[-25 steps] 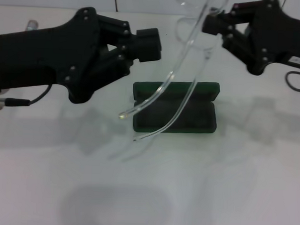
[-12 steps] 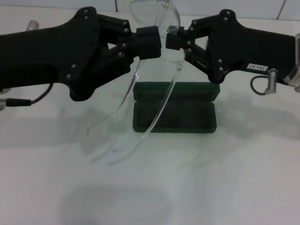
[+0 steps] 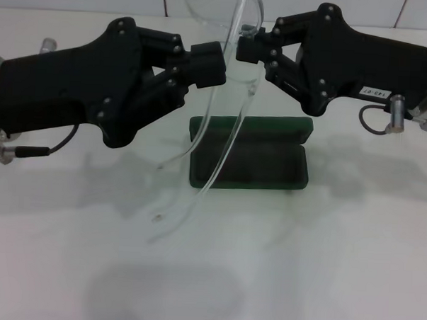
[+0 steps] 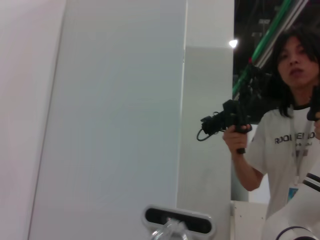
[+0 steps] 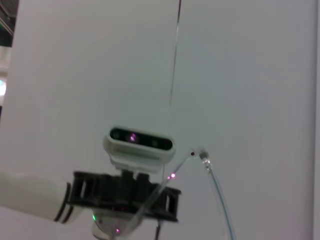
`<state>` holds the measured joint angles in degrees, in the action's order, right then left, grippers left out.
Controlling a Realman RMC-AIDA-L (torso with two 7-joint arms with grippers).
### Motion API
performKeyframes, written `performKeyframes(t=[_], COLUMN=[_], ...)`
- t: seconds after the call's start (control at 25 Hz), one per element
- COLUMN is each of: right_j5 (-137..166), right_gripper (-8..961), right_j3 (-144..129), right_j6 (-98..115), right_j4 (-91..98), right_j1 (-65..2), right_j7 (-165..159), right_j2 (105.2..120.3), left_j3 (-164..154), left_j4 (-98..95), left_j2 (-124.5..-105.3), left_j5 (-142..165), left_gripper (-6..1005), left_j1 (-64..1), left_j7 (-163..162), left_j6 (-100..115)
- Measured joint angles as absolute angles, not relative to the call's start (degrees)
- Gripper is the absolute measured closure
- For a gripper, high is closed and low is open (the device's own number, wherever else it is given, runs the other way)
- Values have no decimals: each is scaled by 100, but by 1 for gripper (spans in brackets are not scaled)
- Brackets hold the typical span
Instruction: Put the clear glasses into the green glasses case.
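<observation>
Hanging above the open green glasses case on the worktop, the clear glasses were pinched by the right end effector. Whether the left end effector gripped them could not be told.

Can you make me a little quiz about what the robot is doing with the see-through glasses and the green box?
1. True or false: the clear glasses are lying inside the green case.
2. Which gripper is holding the glasses? A) the left gripper B) the right gripper C) neither
3. Fill in: the lid of the case is ____.

Key
1. False. They hang in the air above the case, arms dangling down in front of it.
2. B. The right gripper pinches them near the lens; the left gripper sits just beside them.
3. Open. You can see the dark lining inside.
</observation>
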<state>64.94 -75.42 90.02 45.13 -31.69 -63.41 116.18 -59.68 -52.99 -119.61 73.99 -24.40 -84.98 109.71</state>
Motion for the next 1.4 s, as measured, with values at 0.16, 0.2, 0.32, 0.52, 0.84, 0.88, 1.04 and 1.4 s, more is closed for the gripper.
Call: performKeyframes(t=[0.16, 0.2, 0.32, 0.52, 0.84, 0.88, 1.04, 1.4], right_j5=[6351, 6341, 6296, 6281, 6275, 6275, 6281, 6121], right_gripper=[899, 899, 899, 899, 899, 899, 899, 900], right_j3=[-7763, -7792, -7905, -7926, -7911, -7915, -7932, -8079], right_j6=[9064, 9065, 9045, 9005, 8781, 8750, 8682, 8667], right_j4=[4513, 4516, 4539, 4529, 4509, 4509, 4405, 4356], right_j1=[-3161, -3162, -3171, -3186, -3151, -3146, -3161, -3297], right_j7=[-6340, -6340, -6337, -6330, -6242, -6222, -6136, -6043], right_j2=[11619, 11619, 11619, 11619, 11613, 11612, 11610, 11617], left_j3=[-5957, -5957, -5957, -5958, -5958, -5957, -5964, -6000], left_j4=[-5118, -5106, -5084, -5058, -4948, -4950, -4953, -4941], left_j2=[-11962, -11962, -11968, -11970, -11967, -11966, -11951, -11966], left_j5=[7393, 7392, 7366, 7299, 7184, 7174, 7167, 7214], left_gripper=[953, 953, 954, 954, 954, 954, 955, 955], left_j1=[-2452, -2452, -2430, -2387, -2392, -2389, -2416, -2479], left_j7=[-8343, -8317, -8250, -8177, -8105, -8105, -8115, -8115], left_j6=[10968, 10967, 10968, 10967, 10969, 10970, 10977, 10975])
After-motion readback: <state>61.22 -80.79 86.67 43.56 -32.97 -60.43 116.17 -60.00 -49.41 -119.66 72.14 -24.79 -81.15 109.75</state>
